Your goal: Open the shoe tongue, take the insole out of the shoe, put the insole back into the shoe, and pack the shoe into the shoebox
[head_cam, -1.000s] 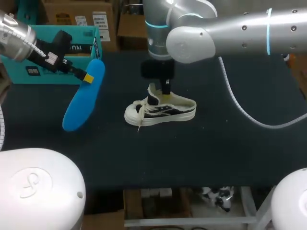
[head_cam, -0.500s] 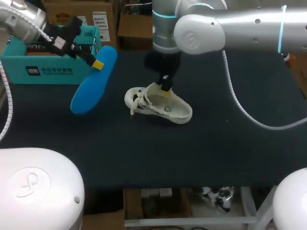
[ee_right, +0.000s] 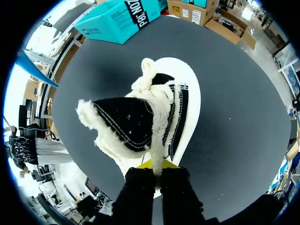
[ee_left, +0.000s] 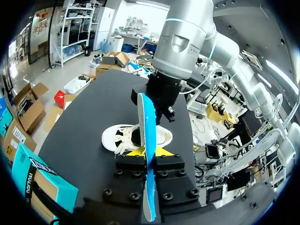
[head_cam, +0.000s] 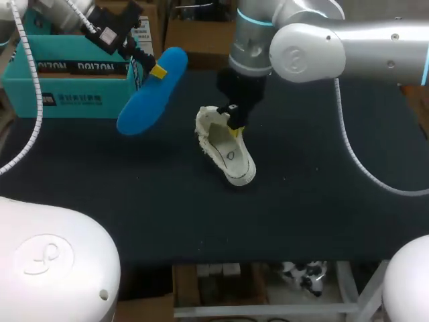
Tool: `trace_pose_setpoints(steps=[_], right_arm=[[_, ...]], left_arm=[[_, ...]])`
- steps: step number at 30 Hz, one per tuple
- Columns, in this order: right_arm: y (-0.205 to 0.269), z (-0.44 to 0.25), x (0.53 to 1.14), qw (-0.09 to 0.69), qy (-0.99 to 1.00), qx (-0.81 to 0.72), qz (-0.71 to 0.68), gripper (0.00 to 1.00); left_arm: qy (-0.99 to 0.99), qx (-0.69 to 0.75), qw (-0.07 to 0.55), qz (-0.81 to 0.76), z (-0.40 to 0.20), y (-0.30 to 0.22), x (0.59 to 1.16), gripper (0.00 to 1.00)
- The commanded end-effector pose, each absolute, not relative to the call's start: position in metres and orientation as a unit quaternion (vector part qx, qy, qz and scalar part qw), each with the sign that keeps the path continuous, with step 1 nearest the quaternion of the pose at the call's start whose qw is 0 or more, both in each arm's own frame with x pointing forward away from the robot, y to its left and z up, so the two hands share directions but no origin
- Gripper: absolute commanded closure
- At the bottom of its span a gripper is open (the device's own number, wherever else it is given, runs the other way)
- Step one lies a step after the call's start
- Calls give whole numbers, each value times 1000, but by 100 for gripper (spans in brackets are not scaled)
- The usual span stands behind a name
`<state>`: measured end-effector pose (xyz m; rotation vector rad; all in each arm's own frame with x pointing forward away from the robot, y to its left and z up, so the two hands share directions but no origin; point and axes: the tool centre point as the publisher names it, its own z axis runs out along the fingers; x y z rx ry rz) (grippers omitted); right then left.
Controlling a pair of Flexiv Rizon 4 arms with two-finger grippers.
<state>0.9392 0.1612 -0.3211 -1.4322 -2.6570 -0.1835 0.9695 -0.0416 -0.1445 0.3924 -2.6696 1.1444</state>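
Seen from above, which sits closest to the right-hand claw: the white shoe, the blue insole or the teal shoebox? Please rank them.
1. The shoe, pinched in the right gripper itself.
2. The insole, off to its left, held by the left gripper.
3. The shoebox, farthest left, at the table's back.

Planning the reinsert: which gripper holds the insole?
The left gripper, clamped on the blue insole in the air; the right gripper pinches the white shoe instead.
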Motion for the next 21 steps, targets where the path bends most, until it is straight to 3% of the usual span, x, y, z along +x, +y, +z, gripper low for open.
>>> trace_pose_setpoints(steps=[1, 21], right_arm=[[157, -328, 930, 36, -856, -501, -118, 100], [148, -337, 931, 42, -808, -572, -132, 100]], left_arm=[[-901, 91, 185, 382, -146, -47, 984, 100], [-893, 60, 201, 398, -160, -47, 991, 100]])
